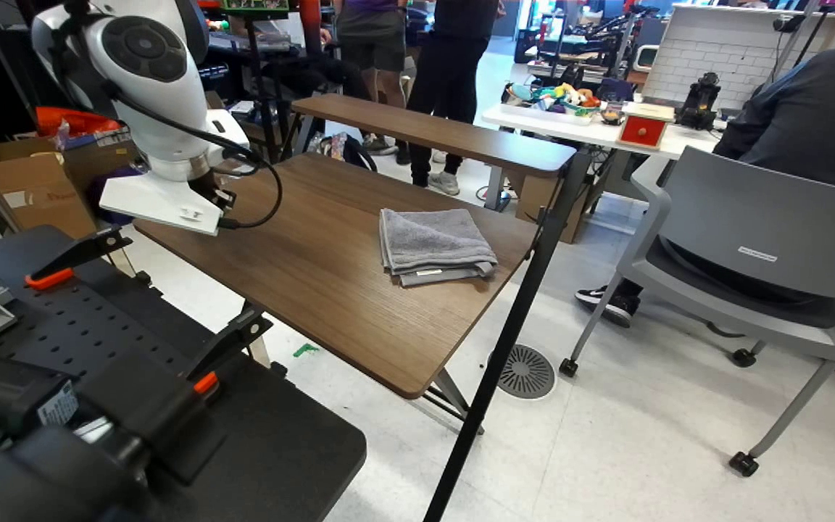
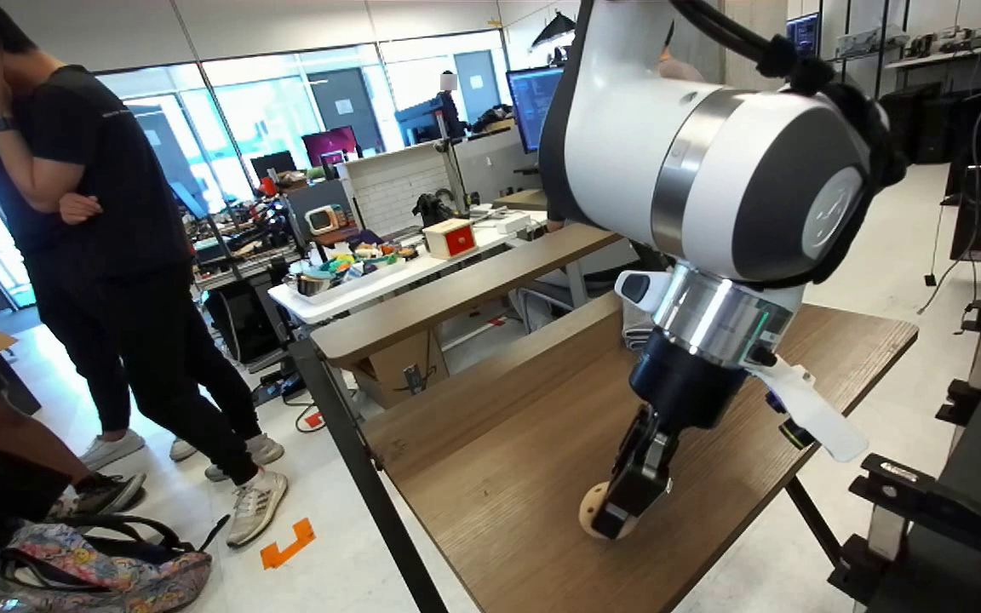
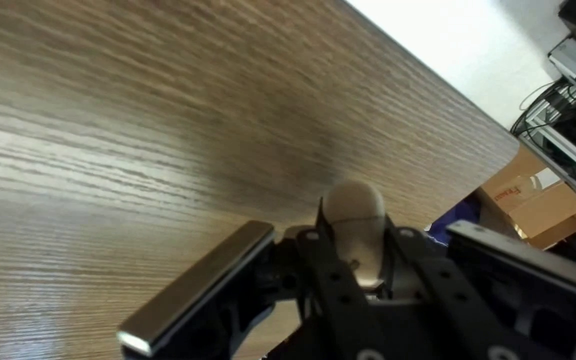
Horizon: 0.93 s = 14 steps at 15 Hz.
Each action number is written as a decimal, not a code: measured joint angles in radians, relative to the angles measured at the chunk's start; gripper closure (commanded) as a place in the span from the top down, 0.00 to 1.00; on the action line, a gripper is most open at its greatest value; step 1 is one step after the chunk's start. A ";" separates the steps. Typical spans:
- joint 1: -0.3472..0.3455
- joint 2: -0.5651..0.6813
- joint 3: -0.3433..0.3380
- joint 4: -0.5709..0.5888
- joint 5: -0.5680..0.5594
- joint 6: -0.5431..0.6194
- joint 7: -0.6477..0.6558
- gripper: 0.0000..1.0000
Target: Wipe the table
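Observation:
The table [image 1: 316, 268] has a brown wood-grain top and shows in both exterior views [image 2: 516, 485] and in the wrist view [image 3: 143, 115]. My gripper [image 2: 620, 512] points down low over the table's end. It is shut on a pale, round, wooden-looking piece [image 2: 594, 508] with small holes. In the wrist view this piece [image 3: 354, 210] sits between both fingers of the gripper [image 3: 354, 227]. I cannot tell whether it touches the table. A grey folded towel [image 1: 435, 243] lies toward the table's far end; the arm partly hides this towel [image 2: 633, 323]. In an exterior view the fingers are hidden behind the white wrist plate [image 1: 164, 203].
A narrow raised wooden table [image 1: 425, 134] runs along one long side. A slanted black leg [image 1: 512, 341] rises at the table's end. A black cart [image 1: 294, 442] with clamps [image 1: 233, 341] stands alongside. A grey chair [image 1: 751, 246] with a seated person and standing people [image 2: 124, 213] are nearby.

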 measured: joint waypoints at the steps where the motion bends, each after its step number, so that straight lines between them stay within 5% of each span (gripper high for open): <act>1: 0.000 0.012 0.000 0.010 0.000 0.000 0.000 0.55; 7: 0.001 0.029 0.003 0.034 0.000 0.000 0.001 0.99; 14: -0.001 -0.019 -0.023 0.037 0.002 0.074 0.015 1.00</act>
